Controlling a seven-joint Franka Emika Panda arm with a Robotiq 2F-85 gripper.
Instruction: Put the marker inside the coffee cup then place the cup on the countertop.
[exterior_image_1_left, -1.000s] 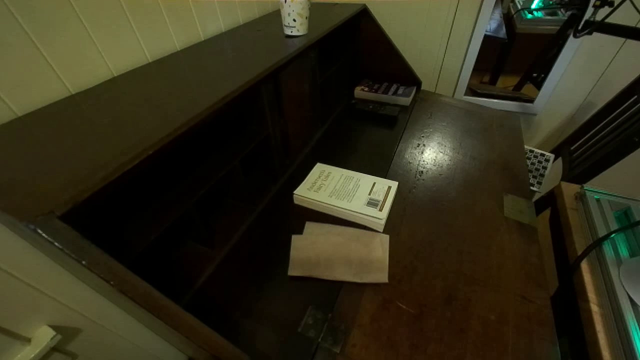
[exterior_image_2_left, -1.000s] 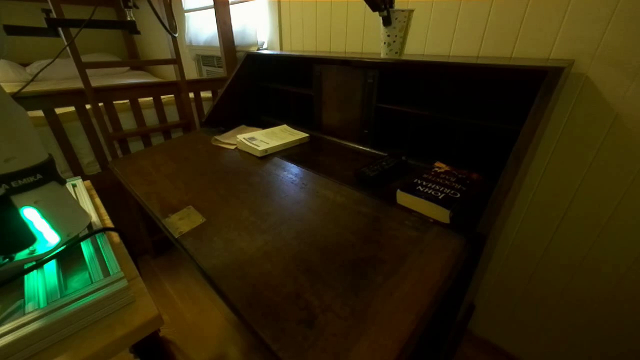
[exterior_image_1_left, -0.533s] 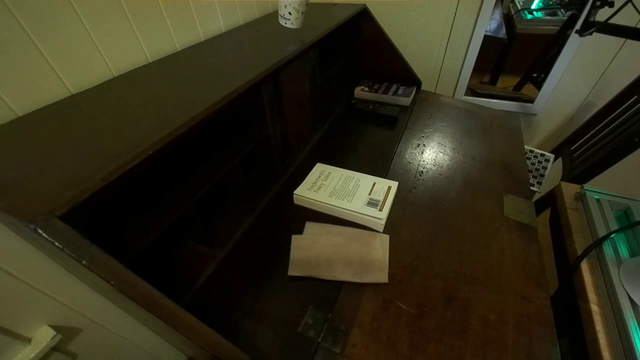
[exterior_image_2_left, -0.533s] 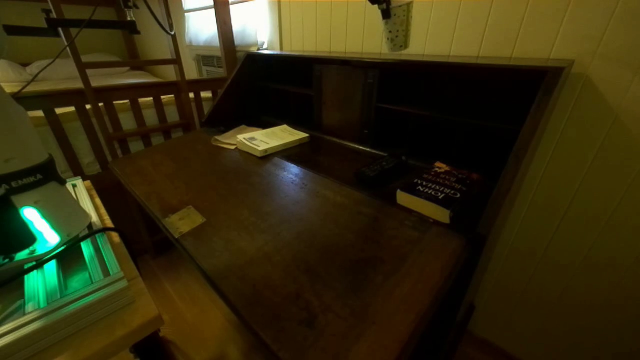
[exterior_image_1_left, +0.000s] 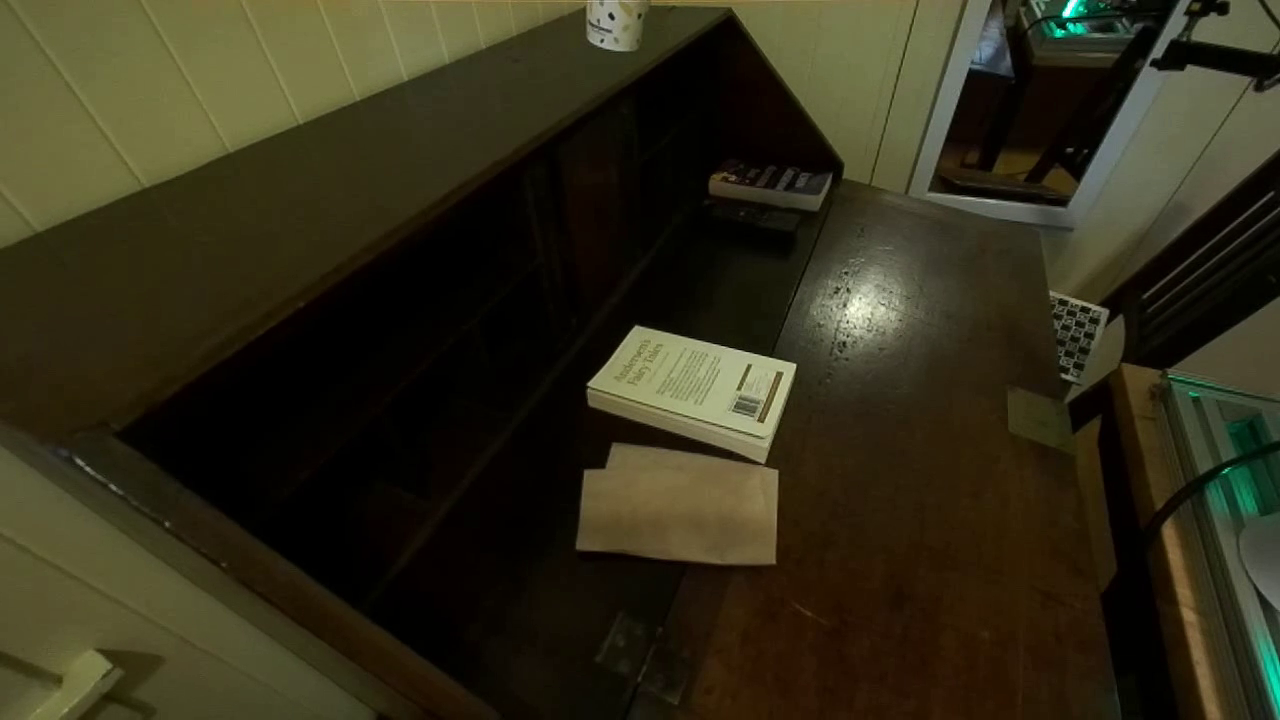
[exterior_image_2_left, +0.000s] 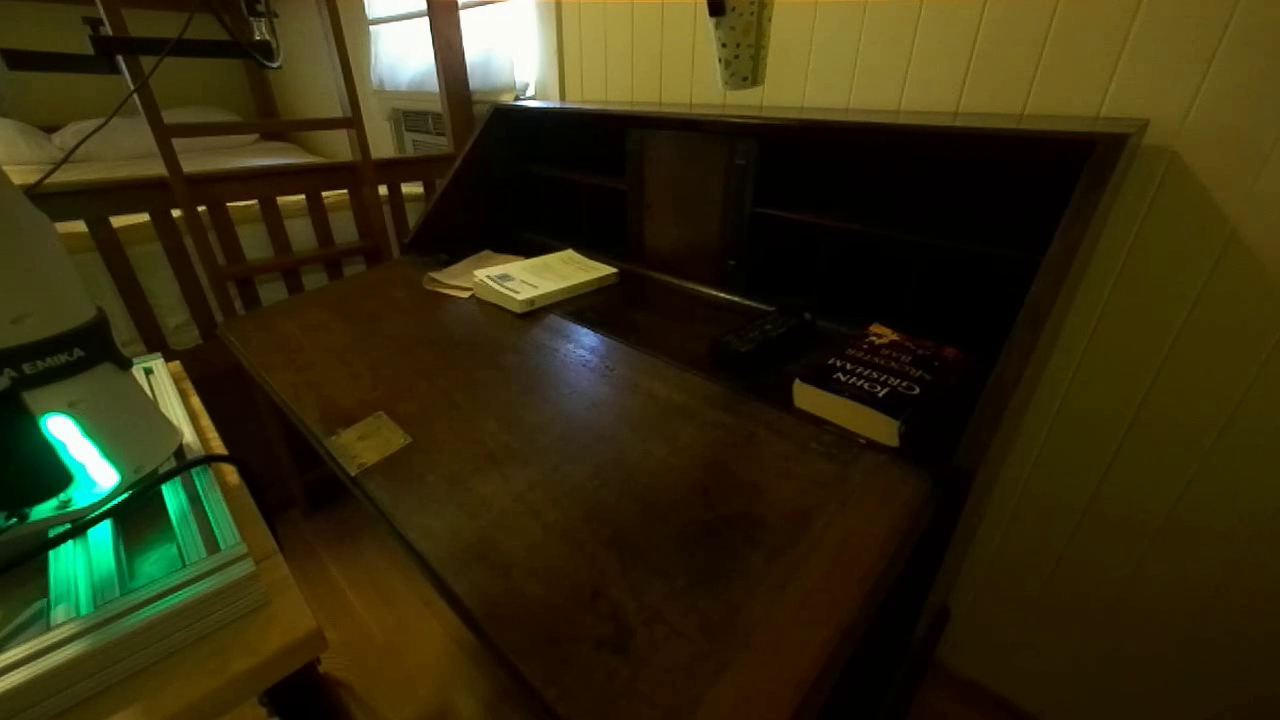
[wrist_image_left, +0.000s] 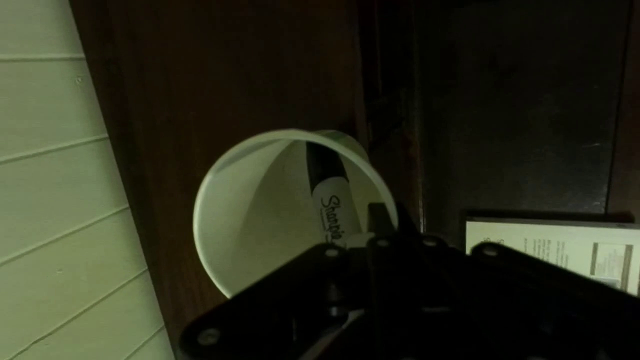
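The coffee cup (exterior_image_1_left: 615, 25) is white with dark specks. It also shows in an exterior view (exterior_image_2_left: 741, 45), slightly tilted and above the raised ledge (exterior_image_2_left: 900, 118), its upper part cut off by the frame. My gripper (wrist_image_left: 392, 218) is shut on the cup's wall, one finger inside the rim and one outside. The marker (wrist_image_left: 334, 202), with a black cap and a pale barrel reading Sharpie, lies inside the cup; its near end is hidden behind the gripper. A gripper tip (exterior_image_2_left: 716, 8) shows at the top edge of an exterior view. The countertop (exterior_image_1_left: 920, 520) is lower than the ledge.
A white book (exterior_image_1_left: 695, 390) and brown paper (exterior_image_1_left: 680, 510) lie at the back of the desk. A dark book (exterior_image_2_left: 870, 385) and a dark remote-like object (exterior_image_2_left: 760, 335) lie near the far end. Dark shelves (exterior_image_2_left: 900, 210) sit under the ledge. A panelled wall (wrist_image_left: 65, 210) stands behind.
The cup has risen off the ledge with my gripper on it and has tilted slightly. It then moved sideways, to the left in an exterior view. The books and paper have not moved.
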